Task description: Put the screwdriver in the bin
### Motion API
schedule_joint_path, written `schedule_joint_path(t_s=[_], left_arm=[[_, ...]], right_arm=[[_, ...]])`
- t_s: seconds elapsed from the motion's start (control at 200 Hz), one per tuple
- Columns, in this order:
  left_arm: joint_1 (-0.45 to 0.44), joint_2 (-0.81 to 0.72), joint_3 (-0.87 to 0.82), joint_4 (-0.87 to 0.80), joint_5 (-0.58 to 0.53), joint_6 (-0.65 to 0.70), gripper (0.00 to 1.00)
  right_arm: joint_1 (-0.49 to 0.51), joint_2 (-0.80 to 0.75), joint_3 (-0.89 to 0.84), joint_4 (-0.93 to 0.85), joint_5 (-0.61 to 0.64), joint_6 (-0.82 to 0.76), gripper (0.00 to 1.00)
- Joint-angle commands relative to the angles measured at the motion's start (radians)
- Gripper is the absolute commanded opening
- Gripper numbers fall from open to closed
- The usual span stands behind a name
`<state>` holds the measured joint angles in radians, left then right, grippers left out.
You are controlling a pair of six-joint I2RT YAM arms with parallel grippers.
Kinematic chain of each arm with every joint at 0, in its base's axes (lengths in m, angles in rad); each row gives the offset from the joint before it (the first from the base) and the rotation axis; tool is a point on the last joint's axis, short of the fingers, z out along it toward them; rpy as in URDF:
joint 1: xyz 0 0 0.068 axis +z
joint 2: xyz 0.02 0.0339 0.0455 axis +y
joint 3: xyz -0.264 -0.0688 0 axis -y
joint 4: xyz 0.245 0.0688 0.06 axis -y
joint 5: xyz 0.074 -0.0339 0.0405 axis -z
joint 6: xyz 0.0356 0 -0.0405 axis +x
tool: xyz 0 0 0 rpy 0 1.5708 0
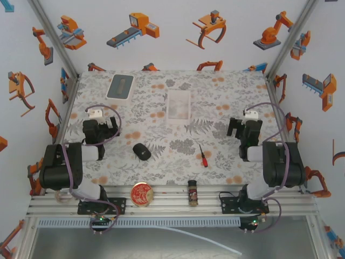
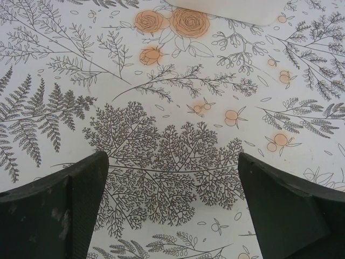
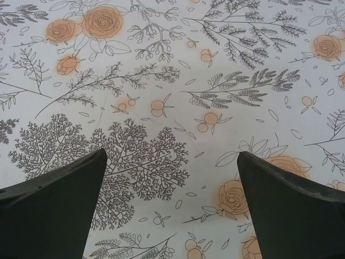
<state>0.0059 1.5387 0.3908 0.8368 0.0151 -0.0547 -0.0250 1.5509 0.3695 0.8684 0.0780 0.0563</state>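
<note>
Six loose things are here, one of each kind: one screwdriver [image 1: 203,156], one bin [image 1: 179,104], one grey-blue tray [image 1: 120,87], one black oval object [image 1: 142,151], one round red tin [image 1: 142,193] and one brown spice bottle [image 1: 192,193]. There are two robot arms, the left arm [image 1: 59,167] and the right arm [image 1: 280,162]. Each carries one tool, so there are two: the left tool [image 2: 171,178] and the right tool [image 3: 171,178]. Each has two fingers, four altogether. There is one worktop [image 1: 226,108].
</note>
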Motion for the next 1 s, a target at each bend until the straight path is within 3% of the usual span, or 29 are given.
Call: schedule_joint_path(t_s=[0.0, 0.991], left_arm=[[-0.006, 0.002, 0.019, -0.007, -0.004, 0.016, 0.97], [-0.006, 0.001, 0.019, -0.007, -0.005, 0.015, 0.97]], right_arm=[[-0.006, -0.006, 0.016, 0.011, 0.002, 0.017, 0.99], [-0.006, -0.008, 0.012, 0.011, 0.021, 0.023, 0.99]])
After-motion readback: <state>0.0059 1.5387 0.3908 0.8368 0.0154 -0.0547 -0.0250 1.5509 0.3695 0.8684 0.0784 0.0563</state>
